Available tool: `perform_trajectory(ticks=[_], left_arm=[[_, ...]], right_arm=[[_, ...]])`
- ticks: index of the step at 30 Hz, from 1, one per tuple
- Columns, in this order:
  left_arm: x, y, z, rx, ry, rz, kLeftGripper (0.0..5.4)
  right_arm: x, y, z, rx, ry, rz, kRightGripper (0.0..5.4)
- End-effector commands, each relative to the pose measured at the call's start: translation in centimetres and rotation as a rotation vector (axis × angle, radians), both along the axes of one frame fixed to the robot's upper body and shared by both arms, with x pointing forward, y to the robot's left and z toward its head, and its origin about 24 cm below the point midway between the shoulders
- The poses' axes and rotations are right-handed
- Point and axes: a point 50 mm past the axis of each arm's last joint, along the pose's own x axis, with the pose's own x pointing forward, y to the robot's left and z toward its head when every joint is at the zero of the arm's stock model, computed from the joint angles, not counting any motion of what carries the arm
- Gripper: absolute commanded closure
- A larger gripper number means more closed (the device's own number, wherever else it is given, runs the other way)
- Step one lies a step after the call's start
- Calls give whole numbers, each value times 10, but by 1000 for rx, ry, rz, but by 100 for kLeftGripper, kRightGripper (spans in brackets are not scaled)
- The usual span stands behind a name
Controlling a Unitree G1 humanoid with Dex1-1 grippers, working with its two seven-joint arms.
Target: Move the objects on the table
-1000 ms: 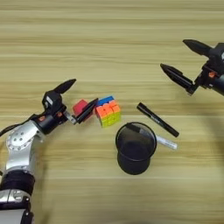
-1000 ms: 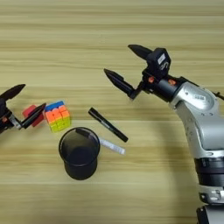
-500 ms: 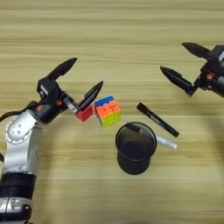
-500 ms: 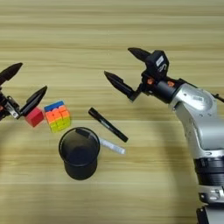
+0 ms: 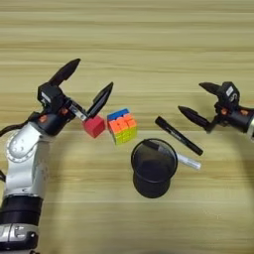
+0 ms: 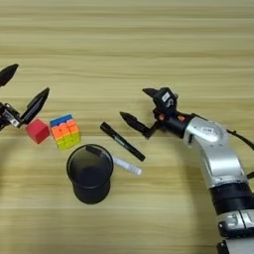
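A small red cube [image 5: 94, 126] lies on the table [image 5: 124, 44], close beside a multicoloured puzzle cube [image 5: 122, 125] on its right. My left gripper [image 5: 88, 82] hovers open just behind the red cube, with nothing between its spread fingers. A black marker [image 5: 178, 135] lies slanted to the right of the puzzle cube. A white-silver pen [image 5: 188, 161] pokes out from behind the cup. My right gripper [image 6: 134, 103] is open, its lower fingertip a short way behind and to the right of the marker, not touching it.
A black mesh cup [image 5: 154, 167] stands upright in front of the puzzle cube and marker, hiding the pen's left end. Bare wood stretches across the far half of the table and along the near edge.
My left gripper has drawn back from the red cube, which stays beside the puzzle cube. My right gripper has come nearer and leftward, towards the marker.
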Motion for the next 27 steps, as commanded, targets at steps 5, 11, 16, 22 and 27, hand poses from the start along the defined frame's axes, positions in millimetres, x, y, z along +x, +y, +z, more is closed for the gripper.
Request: perform_trajectory(ticks=[5,11,16,22,27], left_arm=[[8,-7,-4,66,-1,11,4],[8,-7,-5,68,2,12,4],[8,-9,-7,68,2,9,4],[8,-10,-7,65,0,7,4],[7,-10,-6,60,-5,4,4]], right_arm=[[-3,4,-16,-33,45,53,0],[-8,8,-17,-32,53,108,0],[-13,10,-24,-50,81,146,0],[-14,8,-29,-74,104,149,0],[-10,7,-37,-103,127,125,0]])
